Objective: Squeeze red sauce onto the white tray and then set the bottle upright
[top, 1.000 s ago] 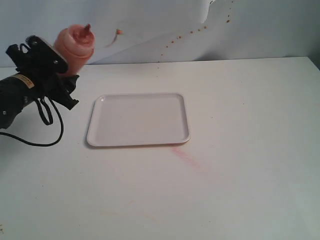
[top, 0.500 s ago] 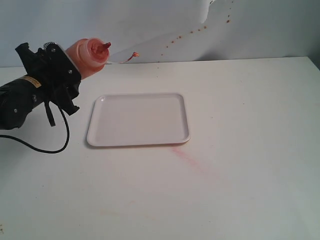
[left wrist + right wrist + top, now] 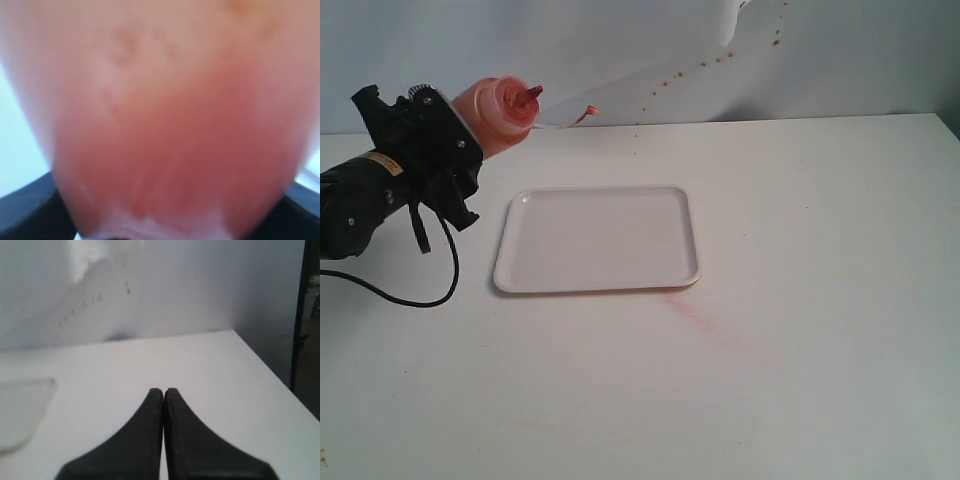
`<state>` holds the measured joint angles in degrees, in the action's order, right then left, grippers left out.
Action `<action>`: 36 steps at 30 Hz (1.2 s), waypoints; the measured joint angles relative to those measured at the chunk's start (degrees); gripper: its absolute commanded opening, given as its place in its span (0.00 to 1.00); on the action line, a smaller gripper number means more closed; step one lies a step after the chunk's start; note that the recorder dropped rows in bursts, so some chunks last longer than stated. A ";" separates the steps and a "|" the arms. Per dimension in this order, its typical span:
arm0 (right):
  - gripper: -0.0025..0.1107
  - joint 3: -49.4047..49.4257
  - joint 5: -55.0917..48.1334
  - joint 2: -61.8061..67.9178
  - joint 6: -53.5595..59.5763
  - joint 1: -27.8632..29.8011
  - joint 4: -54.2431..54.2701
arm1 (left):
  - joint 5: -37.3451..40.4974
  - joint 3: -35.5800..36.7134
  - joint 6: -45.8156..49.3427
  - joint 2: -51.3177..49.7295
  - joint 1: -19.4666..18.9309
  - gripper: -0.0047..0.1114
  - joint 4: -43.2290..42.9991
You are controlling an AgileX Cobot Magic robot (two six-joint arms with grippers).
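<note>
My left gripper (image 3: 455, 140) is shut on the bottle (image 3: 498, 112), holding it in the air beyond the tray's far left corner. The bottle is tilted, its red nozzle pointing right, its tethered cap (image 3: 588, 111) dangling past it. In the left wrist view the bottle (image 3: 165, 125) fills the picture as an orange-red blur. The white tray (image 3: 597, 239) lies flat and bare on the table; its corner (image 3: 20, 412) shows in the right wrist view. No red sauce blob shows anywhere. My right gripper (image 3: 163, 392) is shut on nothing above the table's right part.
A faint pale-pink smeared streak (image 3: 698, 315) marks the table just off the tray's near right corner. Small sauce spatters (image 3: 705, 65) dot the back wall. The table's right edge (image 3: 265, 365) drops off beside the right gripper. A black cable (image 3: 415, 295) loops under the left arm.
Two seconds ago the bottle stood more upright; it has tipped toward the tray and the cap has swung right. Only my right gripper has moved in the last half second.
</note>
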<state>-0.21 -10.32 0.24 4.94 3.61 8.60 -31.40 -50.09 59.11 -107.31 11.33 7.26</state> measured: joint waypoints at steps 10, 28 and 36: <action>0.02 -1.60 9.36 -0.10 -15.44 0.00 20.67 | 0.14 0.00 0.00 0.00 0.00 0.04 -2.05; 0.02 -12.45 -0.25 3.75 14.70 -8.57 37.37 | -0.17 0.00 0.00 -0.60 0.00 0.04 -2.31; 0.02 -20.22 -5.13 17.53 44.36 -10.41 60.94 | -2.44 0.00 0.00 -4.43 0.00 0.04 -3.22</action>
<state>-20.44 -15.45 17.77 49.30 -6.81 69.54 -33.83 -50.09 59.11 -111.74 11.33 4.04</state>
